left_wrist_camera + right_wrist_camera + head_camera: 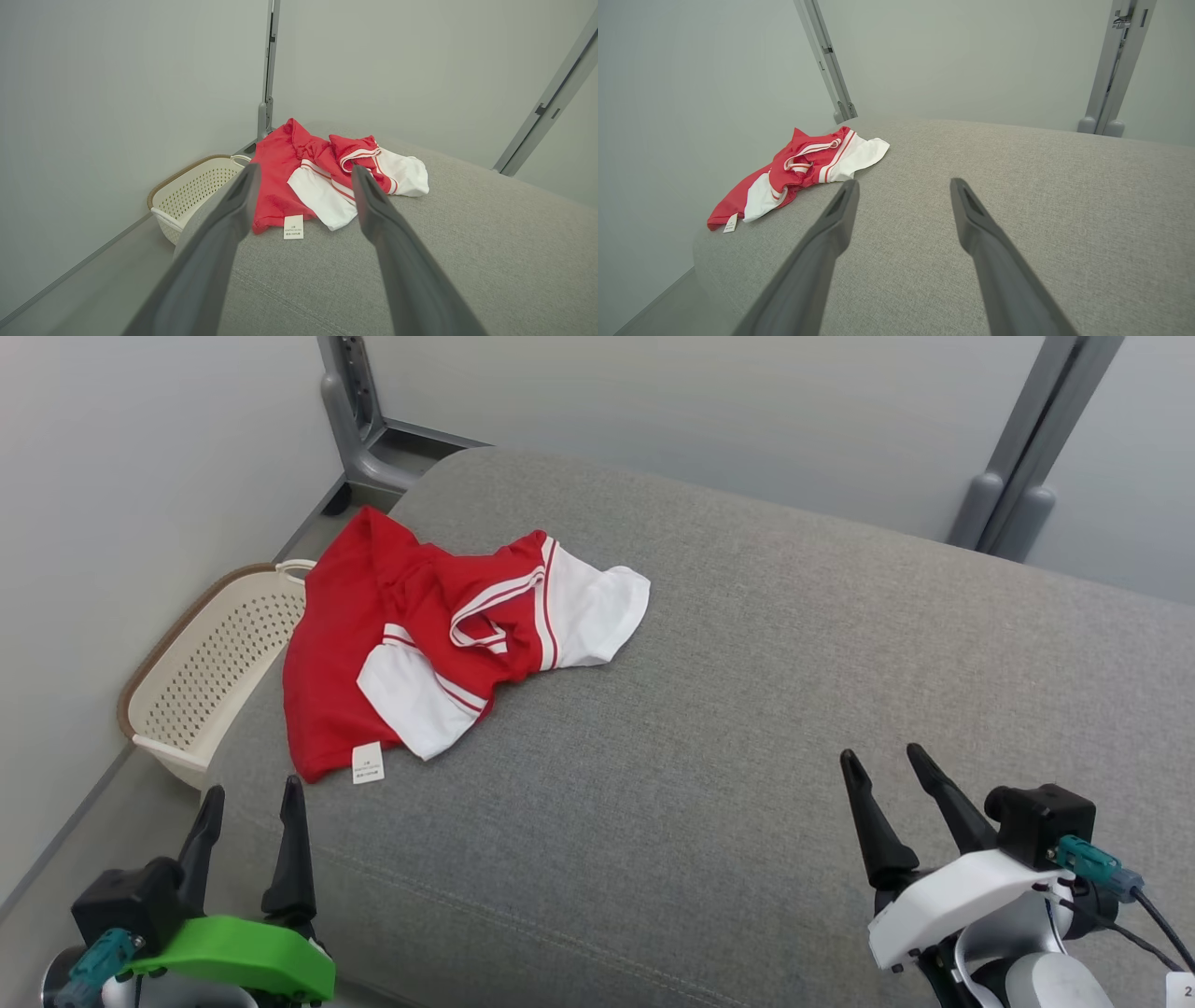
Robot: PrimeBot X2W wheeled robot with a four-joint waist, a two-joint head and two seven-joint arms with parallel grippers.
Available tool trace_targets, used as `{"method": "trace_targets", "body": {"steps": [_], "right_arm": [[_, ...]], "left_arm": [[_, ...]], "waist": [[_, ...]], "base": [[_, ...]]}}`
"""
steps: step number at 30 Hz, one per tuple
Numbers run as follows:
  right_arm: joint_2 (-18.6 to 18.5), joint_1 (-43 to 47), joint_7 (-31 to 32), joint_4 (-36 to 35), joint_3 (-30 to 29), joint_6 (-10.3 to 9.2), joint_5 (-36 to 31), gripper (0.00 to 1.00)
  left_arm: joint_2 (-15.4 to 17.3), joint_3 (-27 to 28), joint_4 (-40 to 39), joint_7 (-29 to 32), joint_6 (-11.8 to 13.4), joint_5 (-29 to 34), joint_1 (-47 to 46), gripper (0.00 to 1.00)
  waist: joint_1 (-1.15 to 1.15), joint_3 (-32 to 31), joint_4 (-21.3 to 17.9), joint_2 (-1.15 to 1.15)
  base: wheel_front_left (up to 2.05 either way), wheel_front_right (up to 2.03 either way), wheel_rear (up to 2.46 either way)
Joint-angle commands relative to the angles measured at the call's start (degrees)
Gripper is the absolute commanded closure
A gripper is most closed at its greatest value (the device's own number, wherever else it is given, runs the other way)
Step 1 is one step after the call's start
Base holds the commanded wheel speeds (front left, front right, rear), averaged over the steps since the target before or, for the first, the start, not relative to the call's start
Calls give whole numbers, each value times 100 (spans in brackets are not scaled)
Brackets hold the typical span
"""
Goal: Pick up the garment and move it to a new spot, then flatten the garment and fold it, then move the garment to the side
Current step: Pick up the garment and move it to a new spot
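Head view: left pincer and right pincer both gape empty; I'd pinch the garment just ahead of the left one, deep into red cloth.

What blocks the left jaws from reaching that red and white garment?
Nothing visible. Bare grey cushion lies between the open left jaws and the garment. The basket stands on the floor beside the cushion, out of the way.

My jaws carry paired tapered black fingers. Lower left: green wrist cover. Lower right: white cover, teal connector, black cable.
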Motion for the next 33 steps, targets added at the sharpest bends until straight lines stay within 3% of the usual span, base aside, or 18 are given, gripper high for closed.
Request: {"method": "trace_targets", "body": {"steps": [1,8,17,24,33], "right_arm": [[-19,-90,30,-58,-16,-4,-54,0],[-19,-355,201,-363,-32,-4,-224,0],[-20,-784,419,-831,12,-4,-434,0],[-17,-1131,466,-1142,30,-4,-523,0],[-16,-1295,394,-1334,11,-4,-509,0]], "left_arm": [[-25,28,39,-32,-47,-52,-142,0],[-212,101,477,-39,-376,-174,-783,0],[-355,292,1729,154,-965,-487,-2128,0],[-231,330,2728,420,-1292,-536,-3015,0],[-64,219,3616,933,-1507,-504,-3811,0]], "waist": [[0,132,-133,0],[0,597,-602,0],[0,1448,-1473,0],[0,2115,-2152,0],[0,2722,-2503,0]], "base": [[0,0,0],[0,0,0],[0,0,0],[0,0,0],[0,0,0]]}}
